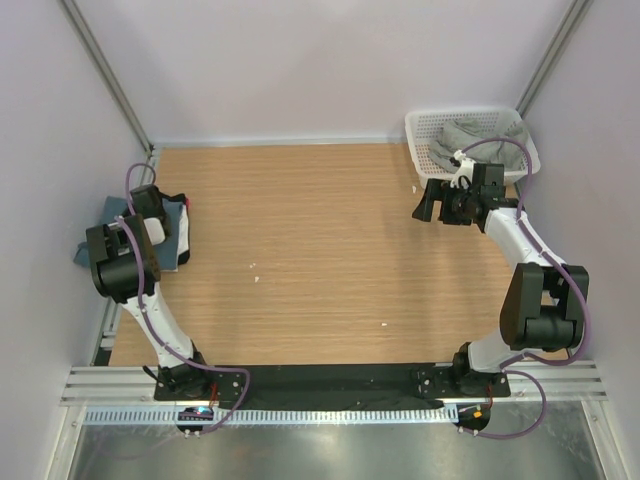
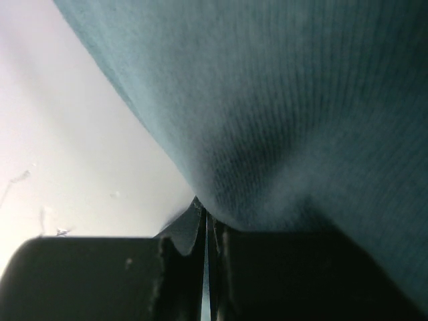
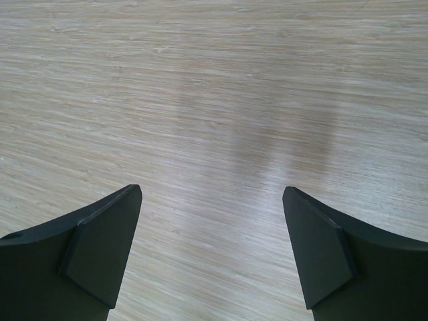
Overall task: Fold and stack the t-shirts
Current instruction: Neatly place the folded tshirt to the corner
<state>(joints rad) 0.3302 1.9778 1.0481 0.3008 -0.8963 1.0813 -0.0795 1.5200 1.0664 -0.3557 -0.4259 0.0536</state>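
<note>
A pile of t-shirts lies at the table's left edge: slate-blue cloth (image 1: pixel 101 214), black cloth (image 1: pixel 179 201) and a white edge (image 1: pixel 172 246) show around my left arm. My left gripper (image 2: pixel 206 218) is shut, its tips pressed against slate-blue ribbed cloth (image 2: pixel 301 120) that covers much of the left wrist view. No cloth shows between the jaws. A grey-green t-shirt (image 1: pixel 462 136) lies crumpled in the white mesh basket (image 1: pixel 418 128) at the back right. My right gripper (image 1: pixel 426 206) (image 3: pixel 212 200) hangs open over bare wood, just in front of the basket, holding nothing.
The wooden table (image 1: pixel 320 250) stretches between the two arms. Pale walls close in the left, back and right sides. A metal rail and black base plate (image 1: pixel 330 382) run along the near edge.
</note>
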